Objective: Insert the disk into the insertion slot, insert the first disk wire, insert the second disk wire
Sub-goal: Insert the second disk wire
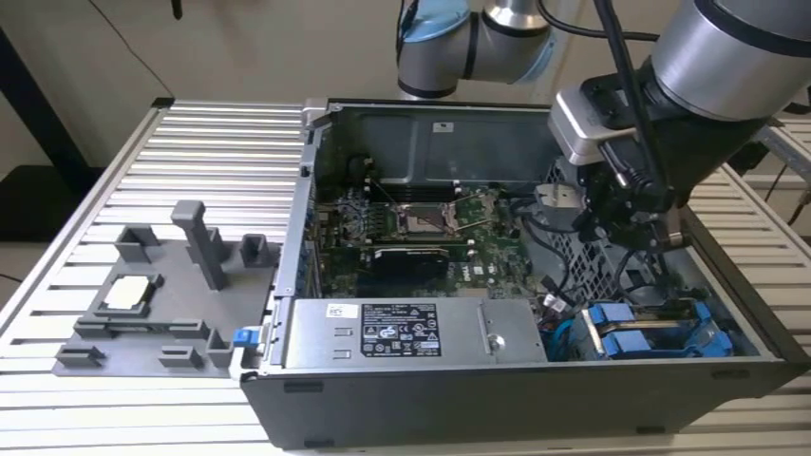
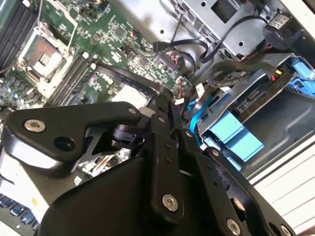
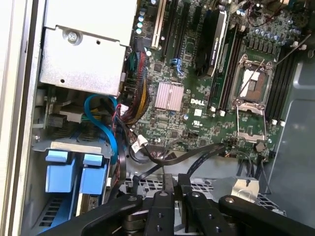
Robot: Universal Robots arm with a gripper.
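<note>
At right of the exterior view, pincer (image 1: 630, 220) closed on a black cable above the seated disk (image 1: 652, 332); loose black cables (image 2: 231, 69) nearby could snag.

My gripper (image 2: 165, 110) hangs over the open case, fingers nearly closed.

In the second wrist view my black linkages fill the foreground, the two fingers (image 2: 158, 118) closed on a black cable above the green motherboard (image 2: 98, 44). Beside them lie black cables (image 2: 221, 66) and a blue cable (image 2: 194, 115), next to the blue bracket (image 2: 231, 135) of the disk (image 2: 256, 93), seated in its bay.
</note>
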